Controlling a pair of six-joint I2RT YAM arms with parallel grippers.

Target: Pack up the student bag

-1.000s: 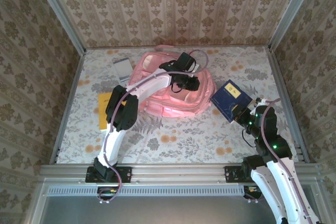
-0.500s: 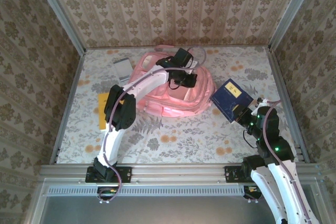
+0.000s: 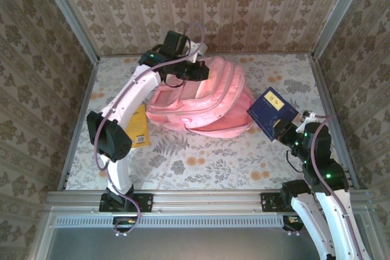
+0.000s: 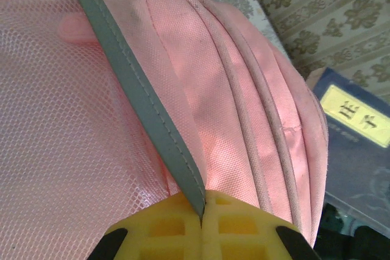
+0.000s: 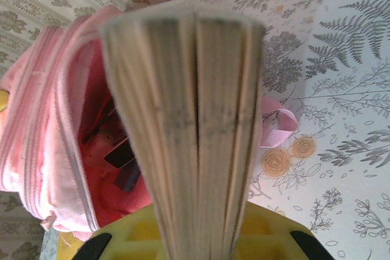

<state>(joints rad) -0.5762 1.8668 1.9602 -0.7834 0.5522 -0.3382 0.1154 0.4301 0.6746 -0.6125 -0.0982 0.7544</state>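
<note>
The pink student bag point(image 3: 204, 105) lies at the back middle of the table, its top edge lifted toward the back left. My left gripper point(image 3: 190, 71) is shut on a grey trim strip point(image 4: 143, 105) of the bag point(image 4: 256, 89), with the yellow pads point(image 4: 237, 229) pinched together on it point(image 4: 203, 204). My right gripper point(image 3: 285, 129) is shut on a dark blue book point(image 3: 272, 111) held tilted to the right of the bag. In the right wrist view the book's page edge point(image 5: 189, 108) stands between the pads point(image 5: 198, 232). The bag's open mouth point(image 5: 106, 144) faces it, with dark items inside.
A yellow book point(image 3: 139, 125) lies flat on the table to the left of the bag, beside the left arm. A pink strap loop point(image 5: 277, 129) trails on the flowered cloth near the bag's mouth. Patterned walls close in the table on three sides.
My left gripper has closed on the bag's trim and swung up toward the back left, pulling the bag's top with it. The right gripper and blue book have barely moved.
</note>
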